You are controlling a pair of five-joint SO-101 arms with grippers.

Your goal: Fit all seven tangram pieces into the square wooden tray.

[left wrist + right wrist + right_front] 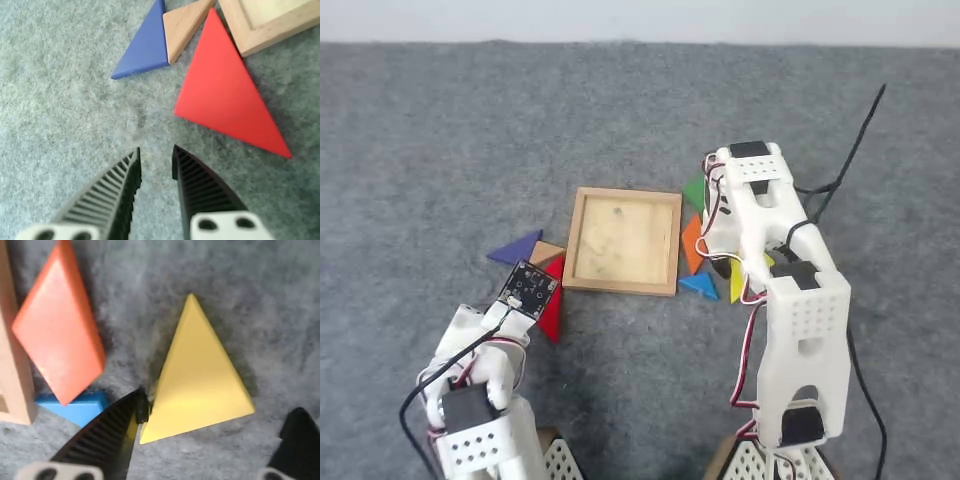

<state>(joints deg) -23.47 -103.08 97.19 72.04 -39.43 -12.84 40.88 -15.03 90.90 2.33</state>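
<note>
The square wooden tray (625, 240) lies on the carpet with nothing in it. By its left side lie a dark blue triangle (145, 45), a tan piece (182, 25) and a large red triangle (225, 95). My left gripper (156, 152) hovers over bare carpet just short of the red triangle, slightly open and holding nothing. By the tray's right side lie a green piece (695, 190), an orange parallelogram (57, 345), a small blue triangle (75, 407) and a yellow triangle (197, 375). My right gripper (220, 407) is open wide astride the yellow triangle, one finger (115, 432) at its edge.
Grey carpet covers the whole table. The right arm (790, 290) stands over the pieces right of the tray and hides part of them from above. A black cable (850, 150) runs off at the back right.
</note>
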